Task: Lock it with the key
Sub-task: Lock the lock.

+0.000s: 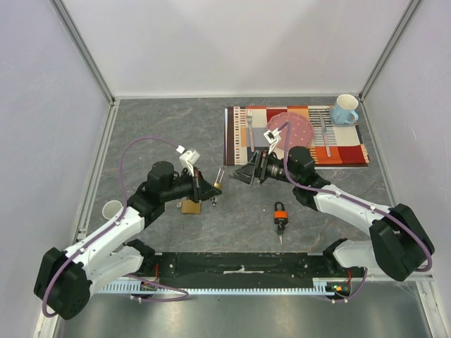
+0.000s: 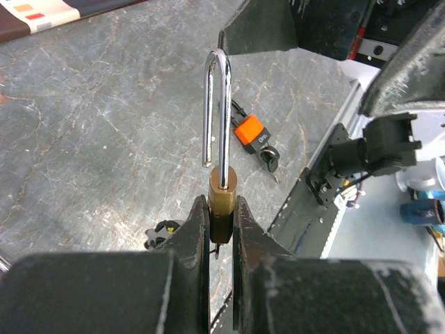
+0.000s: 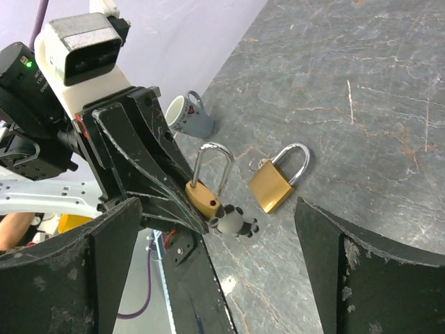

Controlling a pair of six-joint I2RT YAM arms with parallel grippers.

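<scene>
The left end effector (image 1: 208,189) was squeezed almost fully closed on a brass padlock (image 2: 222,198). It held the padlock by its two flat sides, up off the gray tabletop (image 1: 176,127). The padlock's silver shackle (image 2: 218,104) stuck out away from the fingers. The shackle was open, with one leg in the brass body and the other leg free. A small black and white charm (image 3: 235,223) hung just under the padlock. The key itself was too hidden to tell if it sat in the lock. The right end effector (image 1: 243,173) was just beside the padlock on the right and pointed at it. Its fingers were spread very wide and it held nothing. It did not touch the padlock. A second brass padlock (image 3: 275,184) lay flat on the tabletop, near the held padlock and below it in the top view. Its shackle was shut. An orange padlock (image 1: 280,210) lay well to the right of the held padlock, nearer the arm bases, and a black key (image 2: 268,161) was touching it. A gray mug (image 3: 186,115) stood well to the left of the held padlock. A striped placemat (image 1: 349,151) lay on the far side of the held padlock, to the right, with a blue mug (image 1: 344,109) at its far corner.
</scene>
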